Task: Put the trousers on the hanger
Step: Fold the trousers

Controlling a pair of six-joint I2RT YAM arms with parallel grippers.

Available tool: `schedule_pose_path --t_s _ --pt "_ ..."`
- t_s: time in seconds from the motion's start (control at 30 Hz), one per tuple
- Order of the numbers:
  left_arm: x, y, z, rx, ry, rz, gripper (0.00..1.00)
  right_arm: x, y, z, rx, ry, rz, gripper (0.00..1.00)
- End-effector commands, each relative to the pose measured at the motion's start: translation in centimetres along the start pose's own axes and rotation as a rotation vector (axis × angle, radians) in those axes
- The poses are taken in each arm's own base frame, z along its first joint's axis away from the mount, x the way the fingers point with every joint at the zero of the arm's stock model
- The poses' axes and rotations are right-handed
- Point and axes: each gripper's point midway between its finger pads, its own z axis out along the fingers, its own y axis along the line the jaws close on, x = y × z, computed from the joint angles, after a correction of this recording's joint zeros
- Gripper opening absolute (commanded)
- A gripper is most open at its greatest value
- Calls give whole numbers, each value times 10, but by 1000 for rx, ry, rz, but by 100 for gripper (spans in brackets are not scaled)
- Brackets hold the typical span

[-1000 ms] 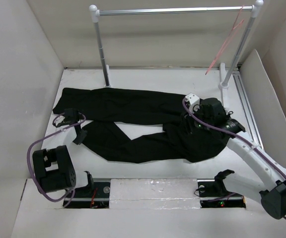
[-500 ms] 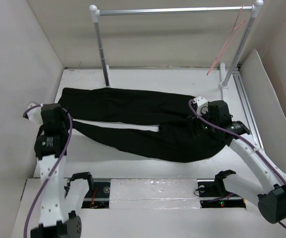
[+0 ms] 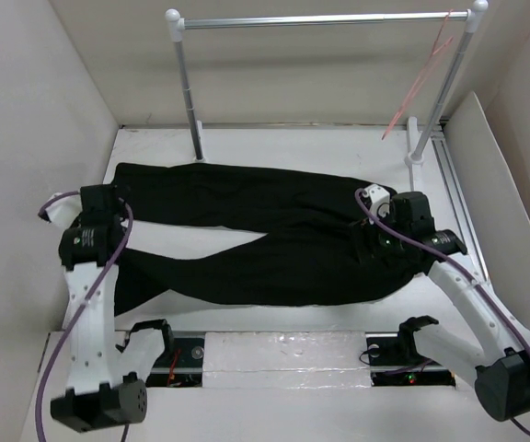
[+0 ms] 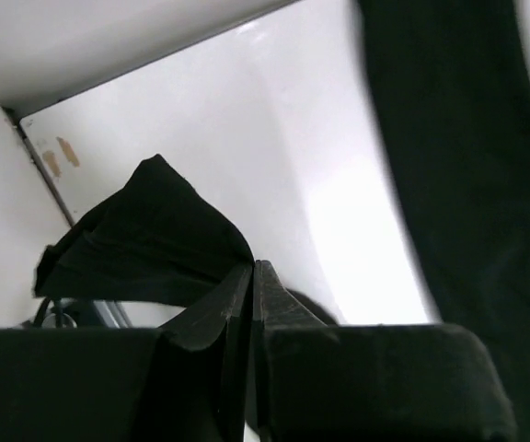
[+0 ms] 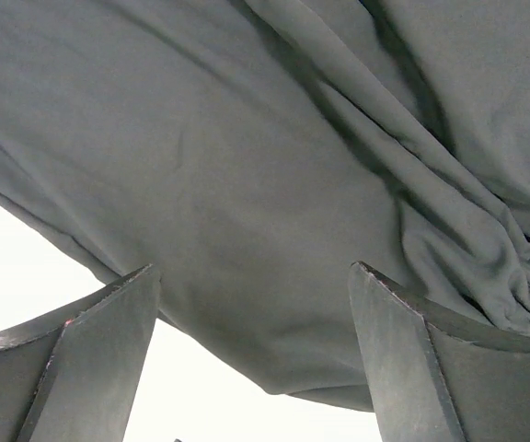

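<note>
One pair of trousers (image 3: 274, 249) lies spread on the table, with two legs. The left gripper (image 4: 253, 304) has its jaws pressed together on a fold of the cloth. The right gripper (image 5: 251, 269) is spread wide and grips nothing, with cloth just beyond its tips. One hanger (image 3: 419, 78) hangs well beyond the right jaws.

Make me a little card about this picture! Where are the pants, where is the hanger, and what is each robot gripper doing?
trousers: spread across the white table, legs pointing left
hanger: hooked on the right end of the silver rail, nothing on it
left gripper: shut on the end of one trouser leg
right gripper: open, just above the waist end
task: trousers not yet on the hanger
</note>
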Motion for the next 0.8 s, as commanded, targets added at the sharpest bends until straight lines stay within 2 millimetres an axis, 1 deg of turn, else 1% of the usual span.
schedule_pose_path --t_s 0.0,0.07,0.1,0.17,0.2,0.23,0.27,0.3,0.33,0.37,0.47,0.5,0.57,0.6,0.67,0.7,0.77 --pt "19 13 32 -118 13 44 0 -8 2 -10 0 -38 -21 88" --pt "12 2 33 -67 25 20 0 -8 -1 -12 13 -41 -21 87" --pt "-6 -14 30 -13 -20 -1 0 -10 -2 -13 19 -51 -23 87" --pt "-29 -33 23 30 -52 6 0 -13 -4 -12 22 -62 -14 87" --pt "-48 -53 17 60 -68 5 0 -16 -6 -13 18 -70 -6 88" --pt "-57 -62 12 73 -78 4 0 -16 -6 -11 10 -64 -4 88" --pt "-67 -71 8 84 -92 -6 0 -20 -8 -13 13 -69 -6 88" --pt "-81 -82 2 99 -104 -18 0 -21 -8 -12 13 -66 -5 88" --pt "-83 -88 -1 113 -106 -14 0 -21 -9 -11 14 -59 -3 88" --pt "-86 -89 -3 116 -112 -17 0 -23 -9 -13 17 -64 -4 88" --pt "-81 -82 2 91 -119 -11 0 -25 -11 -17 31 -85 5 88" --pt "-72 -75 7 73 -108 0 0 -25 -10 -17 27 -90 7 89" --pt "-62 -67 12 54 -98 7 0 -24 -9 -16 25 -97 11 89" --pt "-51 -58 17 34 -85 14 0 -24 -8 -16 18 -98 14 89" --pt "-42 -42 24 -7 -81 9 0 -20 -8 -15 17 -87 14 90" --pt "-29 -29 28 -31 -70 18 0 -17 -7 -15 15 -75 17 90" --pt "-18 -11 31 -87 -75 12 0 -12 -7 -14 12 -60 14 90"
